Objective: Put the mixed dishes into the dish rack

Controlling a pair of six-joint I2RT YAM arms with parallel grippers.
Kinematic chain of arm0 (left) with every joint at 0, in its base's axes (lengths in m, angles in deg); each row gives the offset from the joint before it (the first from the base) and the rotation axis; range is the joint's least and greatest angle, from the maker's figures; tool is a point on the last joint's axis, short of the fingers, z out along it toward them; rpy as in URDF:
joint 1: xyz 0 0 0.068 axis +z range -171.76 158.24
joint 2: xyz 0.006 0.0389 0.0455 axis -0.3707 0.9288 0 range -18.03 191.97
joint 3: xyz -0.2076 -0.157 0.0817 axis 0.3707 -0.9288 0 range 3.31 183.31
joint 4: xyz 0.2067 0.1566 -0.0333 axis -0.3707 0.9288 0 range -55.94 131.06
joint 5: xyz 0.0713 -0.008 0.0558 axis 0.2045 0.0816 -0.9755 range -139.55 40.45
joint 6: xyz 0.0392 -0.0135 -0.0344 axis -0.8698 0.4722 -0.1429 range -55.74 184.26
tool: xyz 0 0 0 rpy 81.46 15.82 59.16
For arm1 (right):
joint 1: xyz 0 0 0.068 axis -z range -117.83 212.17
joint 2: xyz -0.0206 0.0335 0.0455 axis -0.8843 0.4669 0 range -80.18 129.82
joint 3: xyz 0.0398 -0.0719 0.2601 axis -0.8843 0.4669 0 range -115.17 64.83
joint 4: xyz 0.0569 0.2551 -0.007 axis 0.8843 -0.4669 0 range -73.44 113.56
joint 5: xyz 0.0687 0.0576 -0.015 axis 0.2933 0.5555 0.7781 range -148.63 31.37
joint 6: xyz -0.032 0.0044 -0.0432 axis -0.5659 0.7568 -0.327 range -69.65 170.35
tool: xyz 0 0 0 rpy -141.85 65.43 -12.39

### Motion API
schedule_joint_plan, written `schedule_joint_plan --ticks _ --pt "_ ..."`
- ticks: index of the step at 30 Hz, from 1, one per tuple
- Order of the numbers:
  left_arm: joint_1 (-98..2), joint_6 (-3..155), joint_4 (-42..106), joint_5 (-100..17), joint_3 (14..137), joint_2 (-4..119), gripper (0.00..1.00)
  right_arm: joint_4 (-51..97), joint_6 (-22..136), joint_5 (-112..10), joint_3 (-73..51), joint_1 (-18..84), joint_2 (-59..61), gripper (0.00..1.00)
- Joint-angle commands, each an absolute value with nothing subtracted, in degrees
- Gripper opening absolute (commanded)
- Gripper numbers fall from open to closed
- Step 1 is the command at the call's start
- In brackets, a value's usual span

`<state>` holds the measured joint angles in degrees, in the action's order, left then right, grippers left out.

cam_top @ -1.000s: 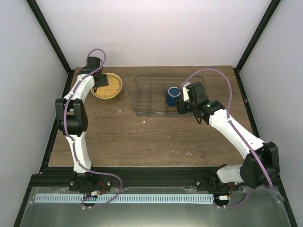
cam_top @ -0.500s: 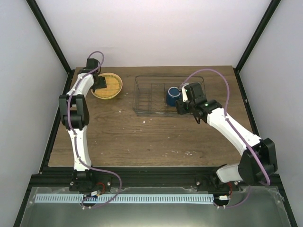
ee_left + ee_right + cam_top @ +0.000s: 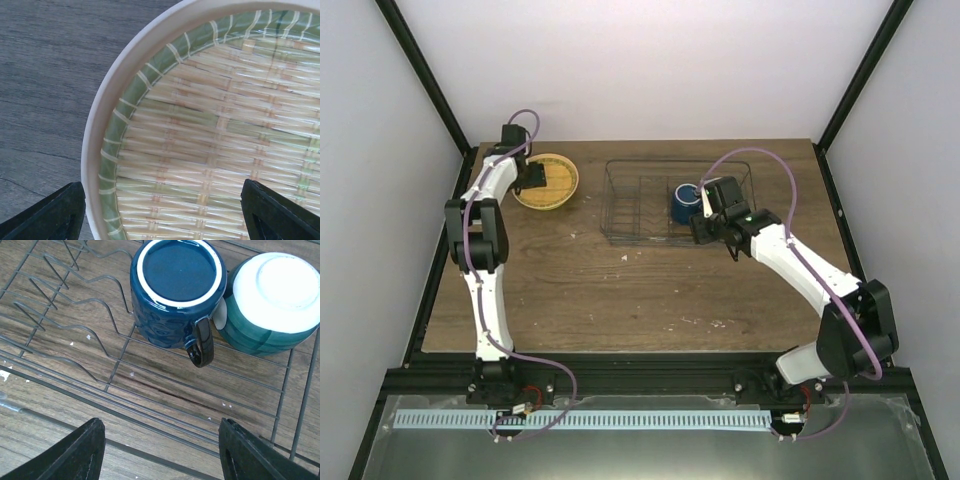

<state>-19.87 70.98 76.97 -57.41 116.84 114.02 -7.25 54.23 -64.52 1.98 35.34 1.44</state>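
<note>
Bright, even light, soft shadows; glare streaks the plate [image 3: 220, 150], all views sharp.

Wood-grain table [image 3: 650, 290] is filling the middle of the top view, with dark planks running left-right. Two items are sitting directly on it. The round yellow-orange plate [image 3: 560, 186] is lying flat in the upper left, near the table's left and back edges. The wire dish rack [image 3: 620, 238] is standing at upper centre to upper right, well apart from the plate. Small white specks [image 3: 625, 258] are lying scattered on the boards just below the rack, and a few more toward the lower centre. In the right wrist view, bare wood is showing through the rack's wire floor, with specks lying there too.
</note>
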Motion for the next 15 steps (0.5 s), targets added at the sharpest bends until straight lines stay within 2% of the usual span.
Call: schedule_joint_plan --ticks 1,15 --pt "-19.3 69.6 76.3 -55.9 118.8 115.8 0.87 -7.5 54.4 -65.8 1.1 34.8 1.8 0.63" --pt "-19.0 69.7 74.6 -54.5 118.3 118.5 0.87 -8.0 54.3 -66.5 1.1 34.8 1.9 0.63"
